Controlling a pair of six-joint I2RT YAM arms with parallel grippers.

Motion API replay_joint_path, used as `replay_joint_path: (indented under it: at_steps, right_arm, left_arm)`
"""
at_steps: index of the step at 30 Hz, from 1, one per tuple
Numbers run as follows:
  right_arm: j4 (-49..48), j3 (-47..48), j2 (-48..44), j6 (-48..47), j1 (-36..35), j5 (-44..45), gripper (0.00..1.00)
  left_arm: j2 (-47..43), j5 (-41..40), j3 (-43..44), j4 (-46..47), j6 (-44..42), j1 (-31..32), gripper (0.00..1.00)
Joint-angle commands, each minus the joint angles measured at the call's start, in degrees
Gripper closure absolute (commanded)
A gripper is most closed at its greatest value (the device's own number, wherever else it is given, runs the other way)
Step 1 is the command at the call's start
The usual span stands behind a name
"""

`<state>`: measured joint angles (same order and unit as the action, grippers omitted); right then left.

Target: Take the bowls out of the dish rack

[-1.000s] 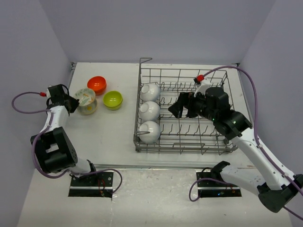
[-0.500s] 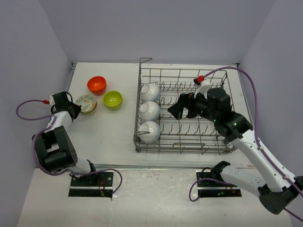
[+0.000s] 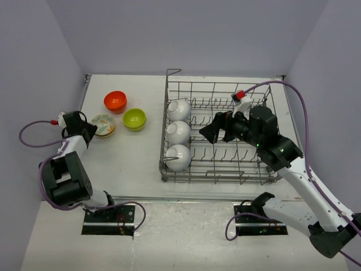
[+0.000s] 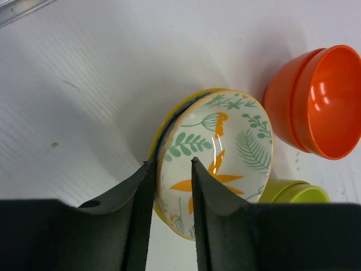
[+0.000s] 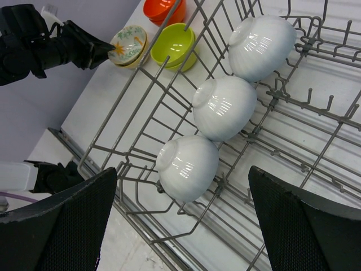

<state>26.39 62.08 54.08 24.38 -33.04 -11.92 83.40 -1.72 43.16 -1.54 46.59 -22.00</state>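
Three white bowls (image 3: 178, 131) lie on their sides in a column at the left end of the grey wire dish rack (image 3: 220, 179); they also show in the right wrist view (image 5: 224, 107). My right gripper (image 3: 217, 132) hovers over the rack's middle, wide open and empty (image 5: 180, 226), with the nearest white bowl (image 5: 187, 166) between its fingers' line of sight. My left gripper (image 3: 84, 131) is opening at the rim of a cream patterned bowl (image 4: 225, 141), one finger outside and one inside (image 4: 169, 162). That bowl rests nested in a second, yellow-rimmed one on the table.
Stacked orange-red bowls (image 3: 115, 100) and lime-green bowls (image 3: 135, 118) sit on the table just beyond and right of the patterned bowl (image 3: 105, 122); both show in the left wrist view, orange (image 4: 321, 101) and green (image 4: 290, 192). The rack's taller corner post (image 3: 169, 73) stands at its far left.
My left gripper has lowered the patterned bowl from a raised, tilted hold down onto the table by the green and orange bowls. The right arm has barely moved.
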Motion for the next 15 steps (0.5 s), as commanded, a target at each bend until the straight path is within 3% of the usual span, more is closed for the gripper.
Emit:
replay_joint_path:
  at_steps: [1,4,6,9,10,15]
  right_arm:
    - [-2.83,-0.21,-0.12,-0.39,0.08,-2.05,0.01]
    - [-3.19,-0.21,0.41,-0.30,-0.01,-2.05,0.01]
    - [-3.63,-0.21,1.37,-0.21,0.08,-2.14,0.01]
    - [-3.89,0.32,3.65,0.14,0.08,-2.67,0.01]
    - [-3.98,0.58,4.27,0.31,0.08,-2.75,0.01]
    - [-7.92,1.46,11.19,3.73,1.66,-8.52,0.01]
  left_arm:
    - [-3.32,-1.62,0.87,3.04,-0.27,-0.06,0.68]
    - [-4.73,-1.54,1.58,2.07,-0.53,-0.06,0.58]
    - [-4.91,-1.01,2.02,1.81,-0.62,-0.06,0.46]
    - [-5.35,0.57,2.55,-1.18,-0.45,-0.06,0.16]
    - [-5.87,0.75,2.55,-1.79,-0.45,-0.06,0.01]
    - [-11.49,2.93,1.40,-4.43,-1.32,-0.06,0.00]
